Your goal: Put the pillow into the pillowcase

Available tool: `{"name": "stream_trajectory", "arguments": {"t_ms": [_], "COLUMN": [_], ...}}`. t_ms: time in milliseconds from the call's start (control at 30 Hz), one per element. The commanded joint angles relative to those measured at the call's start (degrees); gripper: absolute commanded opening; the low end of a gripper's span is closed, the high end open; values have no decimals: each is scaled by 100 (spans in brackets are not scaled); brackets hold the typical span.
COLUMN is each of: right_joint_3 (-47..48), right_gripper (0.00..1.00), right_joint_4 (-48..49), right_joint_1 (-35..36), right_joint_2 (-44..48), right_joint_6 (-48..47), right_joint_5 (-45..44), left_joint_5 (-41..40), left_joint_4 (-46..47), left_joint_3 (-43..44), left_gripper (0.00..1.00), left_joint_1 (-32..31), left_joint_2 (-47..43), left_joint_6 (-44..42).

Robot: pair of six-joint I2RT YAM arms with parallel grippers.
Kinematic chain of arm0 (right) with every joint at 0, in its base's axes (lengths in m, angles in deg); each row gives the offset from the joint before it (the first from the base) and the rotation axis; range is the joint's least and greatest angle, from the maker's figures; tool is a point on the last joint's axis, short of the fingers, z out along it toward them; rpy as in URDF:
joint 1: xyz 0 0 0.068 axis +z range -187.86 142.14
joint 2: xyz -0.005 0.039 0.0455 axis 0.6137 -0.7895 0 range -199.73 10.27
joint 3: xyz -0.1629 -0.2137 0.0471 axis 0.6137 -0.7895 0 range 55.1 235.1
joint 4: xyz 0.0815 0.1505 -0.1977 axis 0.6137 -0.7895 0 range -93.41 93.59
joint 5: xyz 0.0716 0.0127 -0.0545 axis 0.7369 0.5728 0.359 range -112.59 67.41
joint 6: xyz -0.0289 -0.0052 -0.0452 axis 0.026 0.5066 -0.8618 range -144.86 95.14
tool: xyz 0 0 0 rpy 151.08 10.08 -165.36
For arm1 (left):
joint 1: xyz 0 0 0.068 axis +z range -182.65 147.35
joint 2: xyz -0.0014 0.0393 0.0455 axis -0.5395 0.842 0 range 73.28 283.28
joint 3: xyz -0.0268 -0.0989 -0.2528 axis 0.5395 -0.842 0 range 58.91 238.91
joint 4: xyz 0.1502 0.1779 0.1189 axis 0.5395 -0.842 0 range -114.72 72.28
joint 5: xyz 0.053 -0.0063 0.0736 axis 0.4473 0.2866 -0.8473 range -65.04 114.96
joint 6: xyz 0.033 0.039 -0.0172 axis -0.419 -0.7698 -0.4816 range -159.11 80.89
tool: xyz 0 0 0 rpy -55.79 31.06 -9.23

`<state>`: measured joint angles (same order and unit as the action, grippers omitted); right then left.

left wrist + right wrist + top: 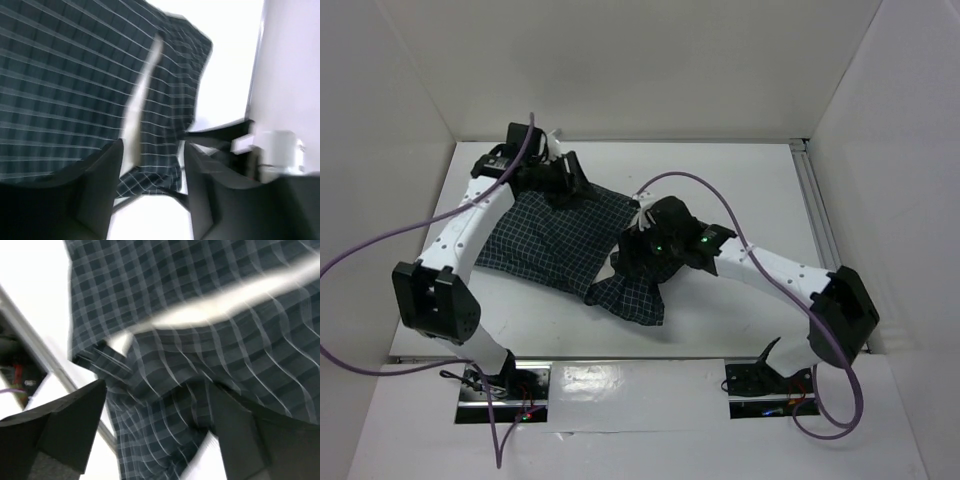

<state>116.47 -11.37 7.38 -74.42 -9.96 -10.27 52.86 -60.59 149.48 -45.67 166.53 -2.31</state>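
From above, you had the pillowcase [560,240] lying in the middle of the white table [740,190], with white walls [620,60] on three sides. The left gripper [563,175] sat over its far edge and the right gripper [638,262] over its near-right corner. Your left wrist view showed spread fingers straddling checked cloth and a cream strip of pillow [142,90]. Your right wrist view showed the same, jaws wide

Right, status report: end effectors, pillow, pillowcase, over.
Left end effector open, right end effector open, both at pillowcase. Pillow mostly inside, cream strip showing. No obstruction seen.
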Motion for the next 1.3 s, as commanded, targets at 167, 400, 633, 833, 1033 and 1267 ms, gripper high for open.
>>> {"name": "stream_trajectory", "arguments": {"t_ms": [167, 400, 633, 833, 1033, 1267], "right_joint_3": [-308, -1423, -2296, -1997, -1689, -1688], "right_gripper": [98, 100, 100, 8, 0, 0], "right_joint_4": [-1500, -895, 914, 1998, -75, -684], "right_joint_1": [-595, -595, -402, -339, -1602, -3941], "right_joint_2": [1665, 1718, 1379, 480, 1278, 1631], "right_joint_6": [391, 1199, 2184, 2430, 1834, 1306], "right_joint_5": [-1407, 68, 1070, 1433, -341, -635], "left_joint_5": [-1321, -1814, -1605, -796, -180, -276], "left_joint_4": [-318, -204, 725, 2151, 1915, 1554], "left_joint_3": [-907, -2358, -3509, -3968, -2802, -2095], "left_gripper": [73, 92, 99, 8, 0, 0], "left_joint_1": [1492, 2583, 2884, 2578, 1760, 1047], "left_joint_2": [-1115, -1871, -1873, -880, -133, -70], "left_joint_6": [81, 302, 547, 882, 355, 179]}}
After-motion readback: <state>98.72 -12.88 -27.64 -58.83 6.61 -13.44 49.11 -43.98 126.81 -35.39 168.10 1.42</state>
